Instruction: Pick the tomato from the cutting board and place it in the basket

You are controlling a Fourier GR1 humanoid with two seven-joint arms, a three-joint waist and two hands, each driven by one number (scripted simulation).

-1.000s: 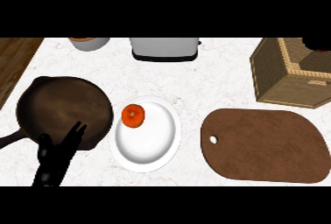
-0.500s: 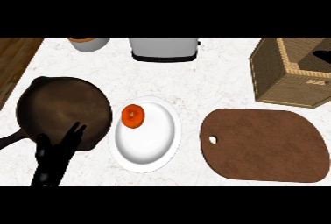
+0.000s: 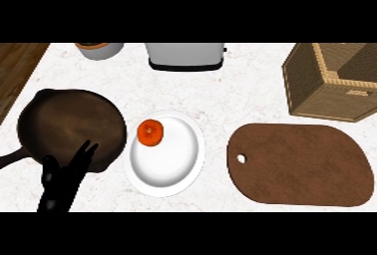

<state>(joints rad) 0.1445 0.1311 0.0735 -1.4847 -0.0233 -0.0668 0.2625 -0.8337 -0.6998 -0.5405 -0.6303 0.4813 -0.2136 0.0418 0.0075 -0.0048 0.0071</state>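
Tomato sits on the plate, not the board

Tomato [image 3: 151,133] lies at the upper left edge of the white plate [image 3: 168,172], apart from the brown cutting board [image 3: 302,164], which lies to the plate's right. The task sentence puts it on the board; the head view shows otherwise. The wicker basket [image 3: 333,82] stands behind the board at the far right of the counter [image 3: 221,94], well apart from the tomato.

Only the left hand [image 3: 65,174] shows, low at the left, its fingers straight and close together over the rim of the dark pan [image 3: 66,127], holding nothing. It looks to be at rest. The right hand is out of view.

Judging by its look, the tomato is light, round, smooth and somewhat soft, so it may roll on the plate or slip out of a pinch, and a hard squeeze would bruise it. A hold from above, with fingers and thumb curled round its widest part, should suit best.

A toaster [image 3: 185,56] and a cup [image 3: 99,49] stand along the back.
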